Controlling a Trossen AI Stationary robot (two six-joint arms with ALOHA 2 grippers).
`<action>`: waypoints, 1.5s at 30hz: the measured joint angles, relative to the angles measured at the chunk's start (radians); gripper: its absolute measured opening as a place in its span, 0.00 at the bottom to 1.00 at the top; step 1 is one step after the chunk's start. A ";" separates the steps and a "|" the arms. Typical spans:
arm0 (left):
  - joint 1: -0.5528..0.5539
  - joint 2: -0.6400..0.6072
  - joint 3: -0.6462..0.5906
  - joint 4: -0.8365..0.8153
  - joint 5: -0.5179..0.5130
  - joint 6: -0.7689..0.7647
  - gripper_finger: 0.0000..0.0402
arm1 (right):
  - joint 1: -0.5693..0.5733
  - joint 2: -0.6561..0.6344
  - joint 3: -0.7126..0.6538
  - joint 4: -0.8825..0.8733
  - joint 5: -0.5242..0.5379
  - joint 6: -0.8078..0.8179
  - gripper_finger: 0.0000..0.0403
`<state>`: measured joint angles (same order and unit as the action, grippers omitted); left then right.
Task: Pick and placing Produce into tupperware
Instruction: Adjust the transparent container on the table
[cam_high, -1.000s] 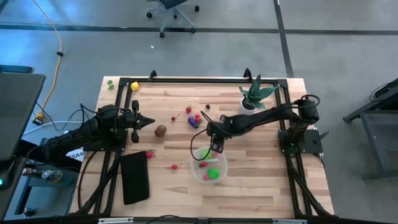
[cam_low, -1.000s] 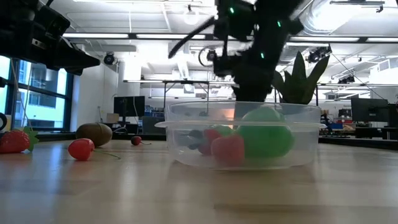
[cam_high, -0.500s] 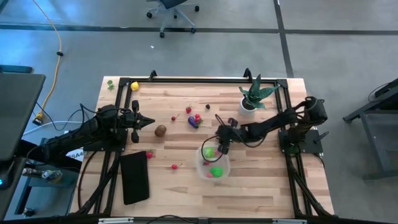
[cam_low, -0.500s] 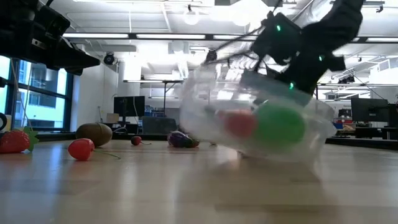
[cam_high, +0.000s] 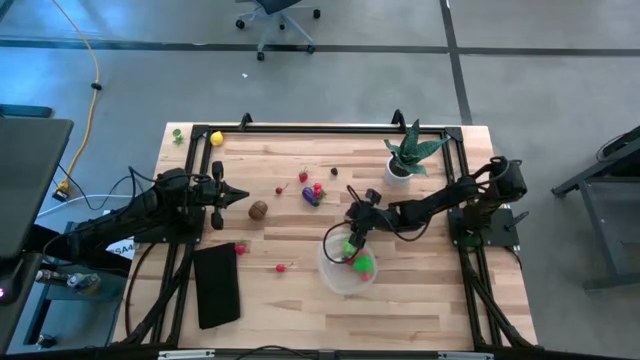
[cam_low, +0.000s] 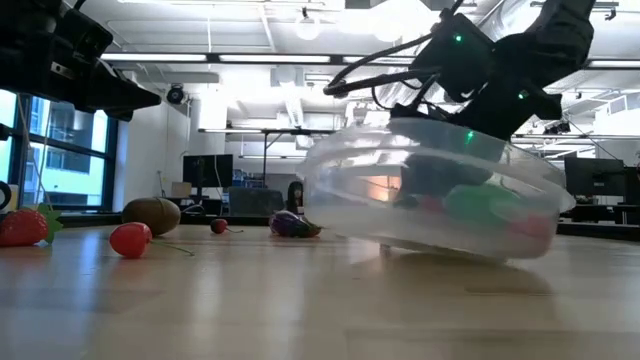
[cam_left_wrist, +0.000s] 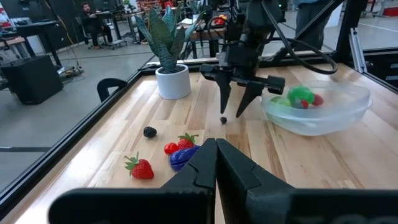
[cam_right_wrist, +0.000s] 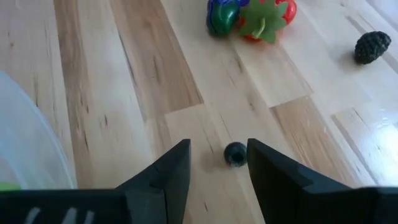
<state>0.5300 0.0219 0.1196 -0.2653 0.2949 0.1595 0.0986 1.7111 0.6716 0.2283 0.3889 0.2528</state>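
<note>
The tupperware (cam_high: 330, 276), a clear round container, sits tipped on the table's middle. Its left side is raised (cam_low: 330, 180) and its right underside is on the wood. Green and red produce (cam_left_wrist: 302, 98) lies inside it. My right gripper (cam_left_wrist: 231, 115) stands open at the tupperware's far rim, pointing slantwise down. A small dark berry (cam_right_wrist: 235, 154) lies on the table between its fingertips. More produce lies loose: a brown piece (cam_high: 258, 209), a purple one (cam_high: 312, 195) and small red ones (cam_high: 281, 268). My left gripper (cam_left_wrist: 216, 149) waits shut at the table's left. My right gripper stands hard by the tupperware's far rim (cam_right_wrist: 25, 143). Whether its body or a finger touches that rim, I cannot tell. The dark berry between its fingertips rests on the table and is not pinched.
A spiky plant in a white pot (cam_high: 408, 155) stands at the far right. A flat black rectangle (cam_high: 217, 285) lies at the near left. A yellow piece (cam_high: 216, 138) and a green one (cam_high: 177, 133) lie at the far left corner. Bare wood shows near the front edge.
My right gripper has sunk and tipped to a less steep slant at the tupperware's far rim. The tupperware stood flat a second ago. It has tipped with its left side raised and slid a little toward the table's right. The produce inside has rolled to its right side.
</note>
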 joint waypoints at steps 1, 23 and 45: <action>0.000 0.000 0.000 0.000 0.000 0.000 0.00 | 0.000 0.000 0.002 -0.001 0.000 0.000 0.37; 0.000 0.000 0.000 0.000 0.000 0.000 0.00 | 0.005 -0.271 -0.031 -0.417 -0.007 0.052 0.35; 0.000 0.000 0.000 0.000 0.000 0.000 0.00 | 0.188 -0.242 -0.183 -0.018 -0.020 0.166 0.35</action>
<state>0.5299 0.0219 0.1196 -0.2653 0.2951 0.1593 0.2870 1.4691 0.4889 0.2106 0.3694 0.4190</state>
